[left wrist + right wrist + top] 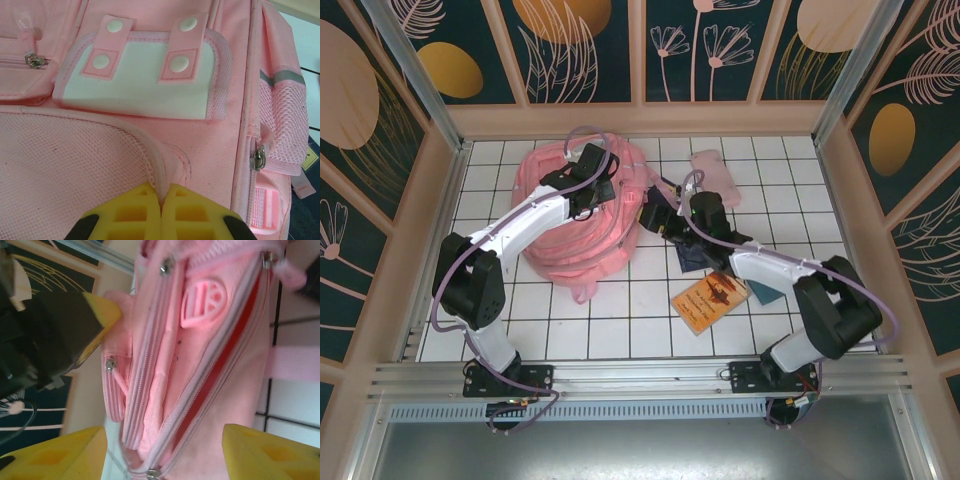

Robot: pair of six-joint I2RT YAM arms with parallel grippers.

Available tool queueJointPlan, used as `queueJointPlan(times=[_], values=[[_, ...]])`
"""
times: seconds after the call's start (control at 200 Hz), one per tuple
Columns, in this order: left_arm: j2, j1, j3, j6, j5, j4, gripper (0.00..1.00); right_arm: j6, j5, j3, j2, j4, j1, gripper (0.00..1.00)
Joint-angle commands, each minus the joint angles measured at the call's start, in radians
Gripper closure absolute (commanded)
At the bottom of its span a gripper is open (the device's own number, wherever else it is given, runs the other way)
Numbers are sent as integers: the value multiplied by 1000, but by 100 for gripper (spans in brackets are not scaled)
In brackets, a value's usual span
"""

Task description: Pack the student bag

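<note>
Student bag (pixel 560 262), a soft pink fabric heap, lies directly under the left gripper (pixel 592 190) and just left of the right gripper (pixel 655 215). In the left wrist view the bag (pixel 210 150) lies beneath and ahead of the left gripper (pixel 161 197). Its ribbed yellow pads (pixel 130 215) are clenched on the raised piping that borders a fine mesh pocket (pixel 65 165). Beyond the fingertips lies a smooth white flap (pixel 140 80) crossed by two pink tabs with round snaps. To their right hang a metal zip pull (pixel 258 159) and a grey reflective stripe (pixel 287 77) over coarser mesh.

The right gripper (pixel 165 455) stands released, its blocky yellow fingers (pixel 265 452) spread wide. The bag (pixel 165 365) rises between and beyond them, with zip teeth in long parallel curves, a red lining (pixel 220 370) in the parted zip, and a moulded rubbery badge (pixel 202 302) farther ahead. Behind this gripper, on the white tiled table (pixel 620 320), rests a flat orange book (pixel 710 298).
</note>
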Motion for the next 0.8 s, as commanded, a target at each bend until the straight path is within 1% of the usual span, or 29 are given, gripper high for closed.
queueJointPlan(times=[0.0,0.09,0.15,0.235,0.26,0.335,0.44,0.52,0.561,0.661,0.716,0.751,0.796], values=[[-48,7,7,1,-2,84,100,198,-115,72,81,28,-7,37],[-49,7,1,2,1,84,100,217,-138,119,141,39,-9,40],[-49,6,-3,0,7,87,100,217,-137,143,172,54,-10,44],[-48,6,-9,-1,14,90,100,228,-144,169,211,58,-10,46],[-77,6,-9,-1,15,92,100,231,-147,178,222,56,-11,46],[-76,6,-11,1,19,93,100,257,-164,182,252,90,-11,49],[-77,7,-8,5,32,97,100,273,-184,203,292,94,-11,50],[-82,6,-7,8,46,98,100,305,-220,209,323,146,-11,51],[-84,6,-8,8,52,98,100,325,-244,211,336,186,-10,53],[-102,6,-16,10,56,84,100,354,-296,218,357,281,-11,63],[-120,8,-28,7,47,65,92,352,-302,226,356,291,-11,69],[-135,10,-41,4,39,52,84,350,-301,232,353,293,-12,72],[-161,11,-58,-5,20,26,68,348,-300,240,347,292,-11,76]])
